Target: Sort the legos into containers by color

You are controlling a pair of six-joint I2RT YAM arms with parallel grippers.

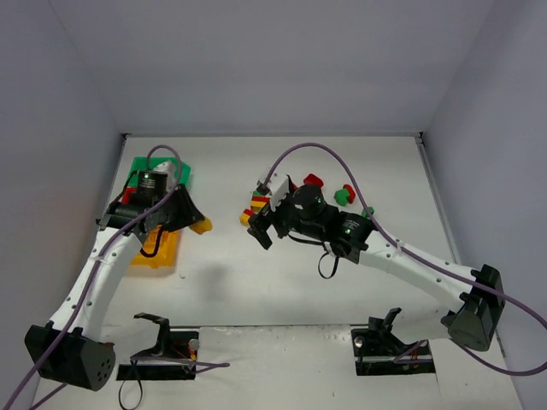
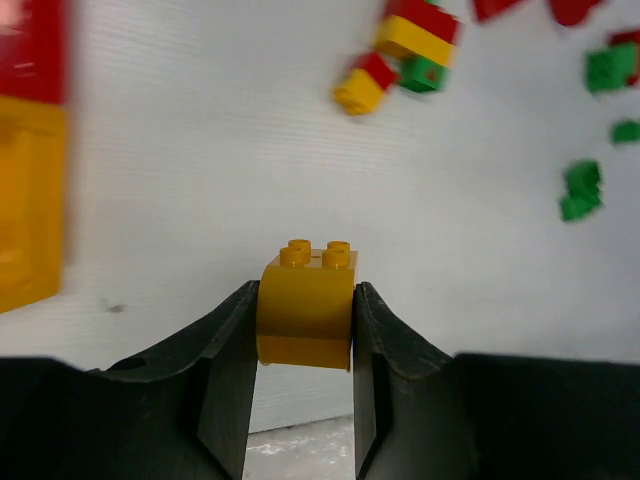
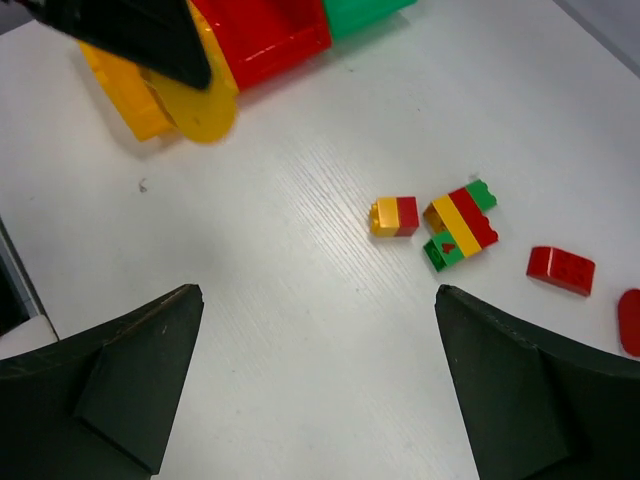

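My left gripper (image 2: 306, 292) is shut on a yellow brick (image 2: 306, 312) and holds it above the white table, just right of the bins (image 1: 202, 225). The yellow-orange bin (image 1: 159, 249), red bin (image 1: 128, 195) and green bin (image 1: 135, 173) lie together at the left, partly hidden by the left arm. My right gripper (image 3: 320, 330) is open and empty above bare table. Ahead of it lie a yellow-and-red brick (image 3: 394, 215), a mixed red-yellow-green stack (image 3: 460, 222) and a red brick (image 3: 561, 269). More red (image 1: 313, 180) and green (image 1: 344, 195) bricks lie behind the right wrist.
In the left wrist view the yellow-orange bin (image 2: 30, 220) and red bin (image 2: 35, 50) fill the left edge, with green bricks (image 2: 580, 190) scattered at the right. Grey walls enclose the table on three sides.
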